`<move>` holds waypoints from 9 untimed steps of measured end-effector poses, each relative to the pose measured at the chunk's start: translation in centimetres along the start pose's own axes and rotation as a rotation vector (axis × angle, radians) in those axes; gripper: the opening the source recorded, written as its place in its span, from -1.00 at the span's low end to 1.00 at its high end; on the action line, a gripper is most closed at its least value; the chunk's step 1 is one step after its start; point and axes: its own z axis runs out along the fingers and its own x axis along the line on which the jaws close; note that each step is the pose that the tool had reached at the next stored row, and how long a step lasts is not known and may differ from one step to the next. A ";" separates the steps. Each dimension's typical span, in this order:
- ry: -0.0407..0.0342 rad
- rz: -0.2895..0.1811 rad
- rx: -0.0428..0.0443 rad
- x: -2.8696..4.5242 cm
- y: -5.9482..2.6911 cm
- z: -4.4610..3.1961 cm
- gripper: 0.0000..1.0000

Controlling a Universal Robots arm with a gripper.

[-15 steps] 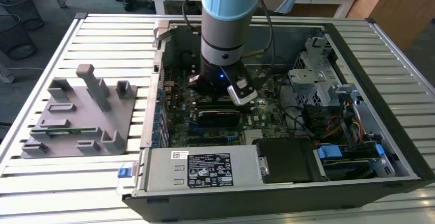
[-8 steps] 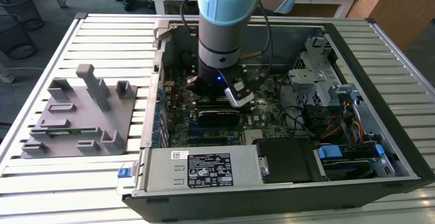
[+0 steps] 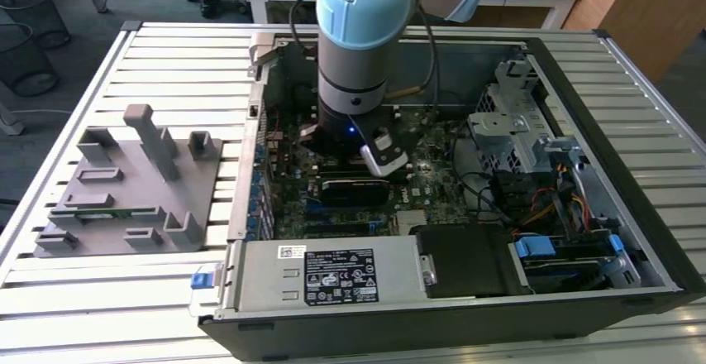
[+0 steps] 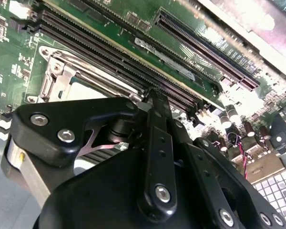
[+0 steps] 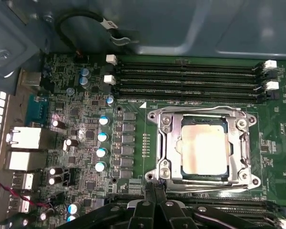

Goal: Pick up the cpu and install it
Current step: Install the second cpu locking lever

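Arm (image 3: 355, 41) reaches straight down into the open computer case (image 3: 617, 132), sitting on a slatted metal table (image 3: 165, 41) in the exterior view. Gripper (image 5: 154, 187) is clenched, fingertips pressed together with nothing between them; in the first wrist view the tips sit just off the socket frame's edge near 8 o'clock of the socket. Cpu (image 5: 204, 148) lies flat inside the motherboard socket (image 5: 164, 143), shiny pale top showing, metal frame around it on all sides, not touched by the gripper. Memory slots (image 5: 190, 78) run in parallel rows at 12 o'clock of the socket in the first wrist view, more slots just past the fingertips. Second wrist view: black gripper linkage (image 4: 157, 157) up close, closed fingertips over the memory slots (image 4: 109, 52), socket frame corner (image 4: 55, 78) beside it. Exterior view: grey parts fixture (image 3: 127, 186) on the table at 9 o'clock of the case, well apart from the arm; power supply box (image 3: 331, 275) at 6 o'clock inside the case, drive cage (image 3: 513, 124) toward 3 o'clock.
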 end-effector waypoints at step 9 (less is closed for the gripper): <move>-0.0001 0.000 -0.0068 0.10 -0.01 0.06 -0.79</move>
